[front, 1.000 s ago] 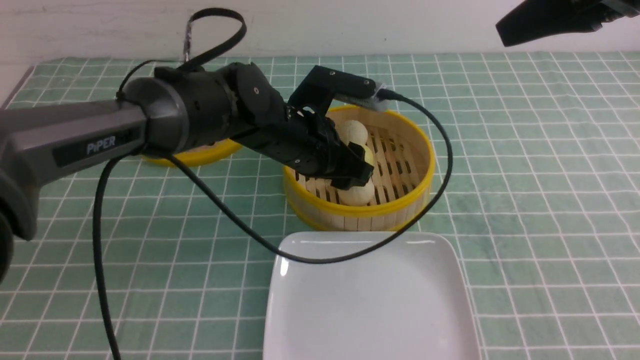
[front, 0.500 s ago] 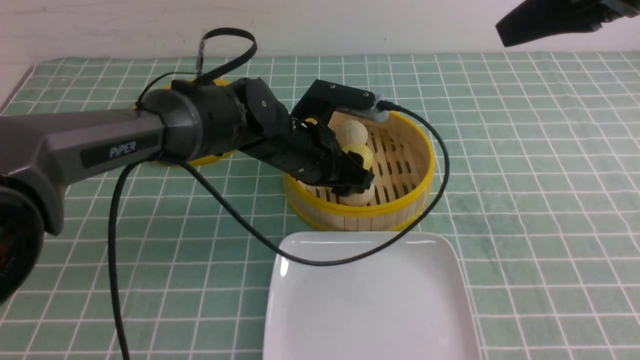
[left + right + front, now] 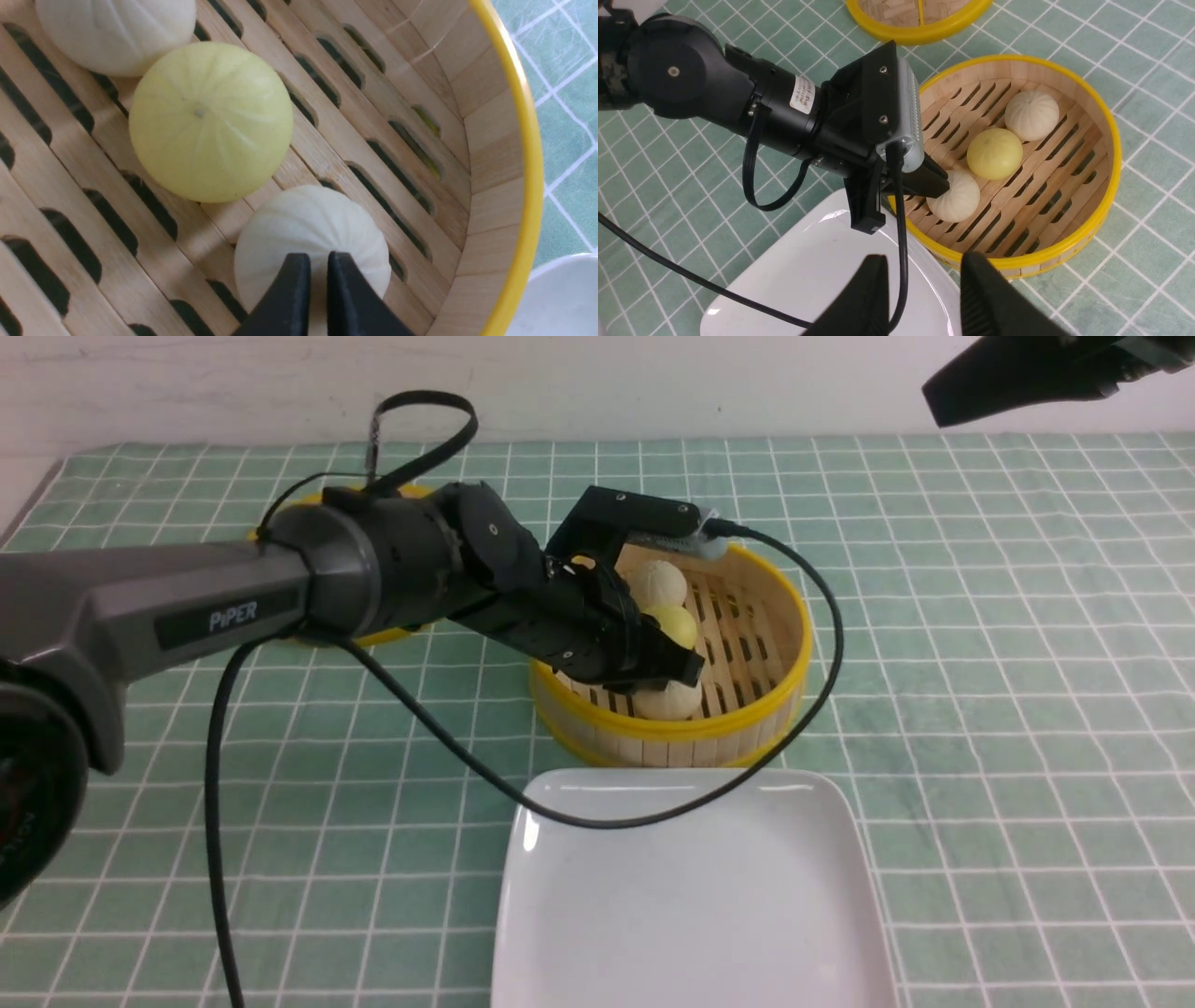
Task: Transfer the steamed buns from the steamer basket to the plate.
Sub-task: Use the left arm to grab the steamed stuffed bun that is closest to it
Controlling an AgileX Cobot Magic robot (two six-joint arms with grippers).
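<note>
While all three buns sit in the steamer basket (image 3: 653,726), the front view shows the left hand (image 3: 667,679) reaching down at the off-white bun (image 3: 668,703) nearest the plate (image 3: 691,905), with the yellow bun (image 3: 676,625) and the far off-white bun (image 3: 659,584) beyond it. From the left wrist, the two fingers stand narrowly apart over that nearest bun; whether they pinch it, I cannot tell. It looks light and soft, matte rather than slippery, so a gentle hold low around its widest part should suit; nipping only the pleated top could dent it or let it slip. The right wrist view shows the right hand (image 3: 922,259) moderately wide with nothing between its fingers, and the buns lying close in a row, so a straight lift seems wise.
</note>
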